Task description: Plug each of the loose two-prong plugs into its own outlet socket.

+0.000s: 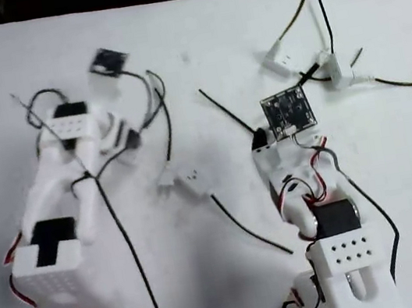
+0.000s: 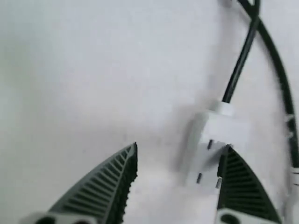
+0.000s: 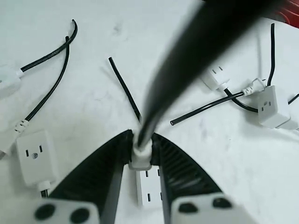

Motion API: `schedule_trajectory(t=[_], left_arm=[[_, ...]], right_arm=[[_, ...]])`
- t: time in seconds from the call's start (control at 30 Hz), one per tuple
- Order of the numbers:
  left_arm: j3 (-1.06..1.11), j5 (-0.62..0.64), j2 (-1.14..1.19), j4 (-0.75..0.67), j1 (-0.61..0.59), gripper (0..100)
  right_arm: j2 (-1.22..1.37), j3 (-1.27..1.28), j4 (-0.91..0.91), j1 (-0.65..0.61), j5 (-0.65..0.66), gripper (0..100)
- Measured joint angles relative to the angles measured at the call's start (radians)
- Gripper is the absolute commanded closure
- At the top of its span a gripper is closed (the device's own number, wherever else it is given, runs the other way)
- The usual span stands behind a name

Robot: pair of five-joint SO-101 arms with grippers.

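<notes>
My right gripper (image 3: 140, 142) is shut on a white two-prong plug (image 3: 140, 156) whose black cable (image 3: 196, 56) rises toward the camera. The plug sits right over a white outlet socket (image 3: 147, 189) on the table. From above, this gripper (image 1: 261, 145) is at the table's middle right. My left gripper (image 2: 181, 149) is open and low over the table. A white socket block (image 2: 216, 140) with a black cable (image 2: 240, 70) lies between its fingers, touching one finger (image 2: 238, 182). In the high view this gripper (image 1: 125, 136) is at the left, among black wires.
A white socket (image 1: 188, 180) lies between the arms, also visible as the socket (image 3: 35, 158) in the right wrist view. A white plug (image 1: 276, 55) and white socket block (image 1: 336, 69) with cables lie at the back right. Loose black cable pieces (image 1: 251, 232) cross the middle.
</notes>
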Motion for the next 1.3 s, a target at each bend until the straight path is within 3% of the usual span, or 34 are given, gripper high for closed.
schedule_trajectory(t=[0.17, 0.43, 0.7, 0.97, 1.1, 1.3], left_arm=[[-0.003, -0.005, 0.000, -0.017, -0.086, 72], [-0.003, -0.005, -0.014, 0.021, -0.094, 72], [-0.003, -0.006, -0.127, 0.110, -0.015, 72], [0.051, -0.006, -0.083, 0.032, 0.057, 72], [0.055, -0.006, 0.023, -0.028, 0.064, 80], [0.014, -0.075, 0.078, 0.003, 0.094, 89]], right_arm=[[0.000, 0.000, 0.000, 0.000, 0.000, 98.1], [0.000, 0.000, 0.000, 0.000, 0.000, 98.1], [0.000, 0.000, 0.000, 0.000, 0.000, 98.1], [0.000, 0.000, 0.000, 0.000, 0.000, 98.1], [0.000, 0.000, 0.000, 0.000, 0.000, 98.1], [0.000, 0.000, 0.000, 0.000, 0.000, 98.1]])
